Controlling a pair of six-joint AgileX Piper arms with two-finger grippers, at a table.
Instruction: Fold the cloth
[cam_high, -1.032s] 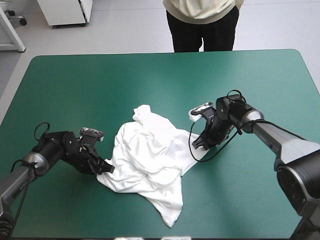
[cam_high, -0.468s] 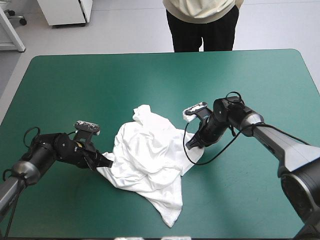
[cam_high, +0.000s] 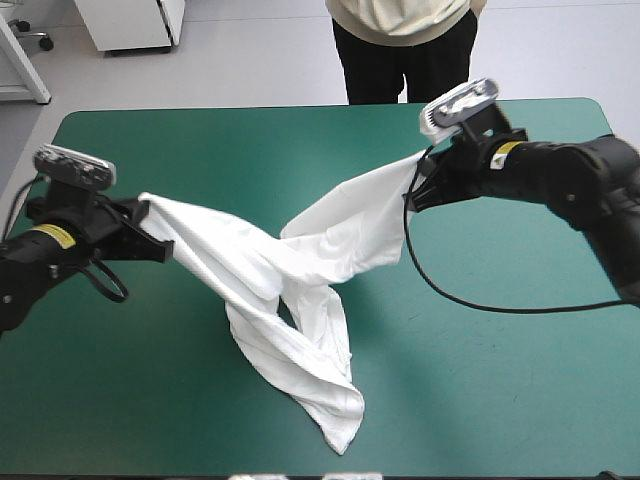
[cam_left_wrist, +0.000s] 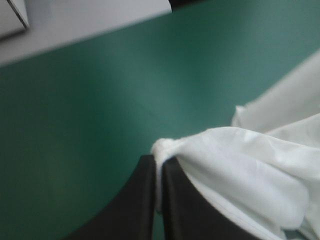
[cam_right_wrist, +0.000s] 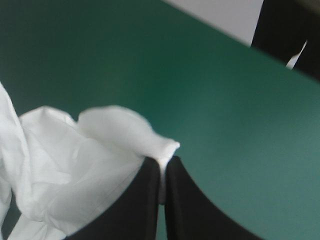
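The white T-shirt (cam_high: 290, 270) hangs stretched between both raised arms, sagging in the middle, and its lower part trails on the teal-green cover toward the near edge. My left gripper (cam_high: 150, 228) is shut on one edge of it at the left. In the left wrist view, the black fingers (cam_left_wrist: 145, 195) pinch a bunched fold of T-shirt (cam_left_wrist: 240, 170). My right gripper (cam_high: 415, 185) is shut on the opposite edge at the upper right. In the right wrist view, its fingers (cam_right_wrist: 147, 200) clamp a puffed corner of T-shirt (cam_right_wrist: 90, 160).
Teal-green cover (cam_high: 500, 380) lies bare around the shirt on all sides. The tail of the T-shirt reaches close to the table's near edge (cam_high: 340, 440).
Both grippers rose from the table and pulled apart, the left toward the left edge, the right toward the far right. The crumpled heap has been drawn up into a stretched, sagging span.
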